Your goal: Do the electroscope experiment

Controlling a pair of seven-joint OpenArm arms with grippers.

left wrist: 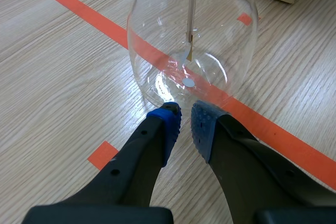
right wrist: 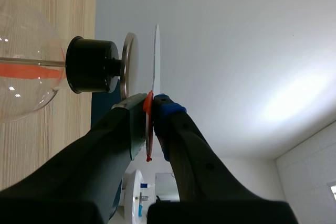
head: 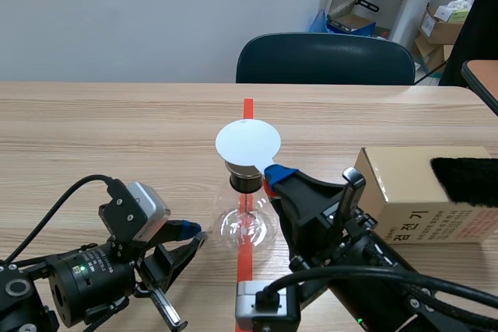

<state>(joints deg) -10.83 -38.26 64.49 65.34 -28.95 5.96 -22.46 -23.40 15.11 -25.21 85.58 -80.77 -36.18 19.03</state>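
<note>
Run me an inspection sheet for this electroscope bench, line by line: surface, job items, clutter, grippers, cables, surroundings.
Surface: wooden table with orange-red tape marks.
Job's things: glass electroscope upright on the tape line; white disc just over its metal top plate, with a thin gap showing.
Clutter: cardboard box with black fur on top.
Grippers: right gripper shut on the white disc; left gripper closed to a sliver, empty, at the electroscope's base.
Cables: black cable loops above the left arm; second cable lies along the right arm.
Surroundings: dark chair behind the table; stacked boxes by the wall.
</note>
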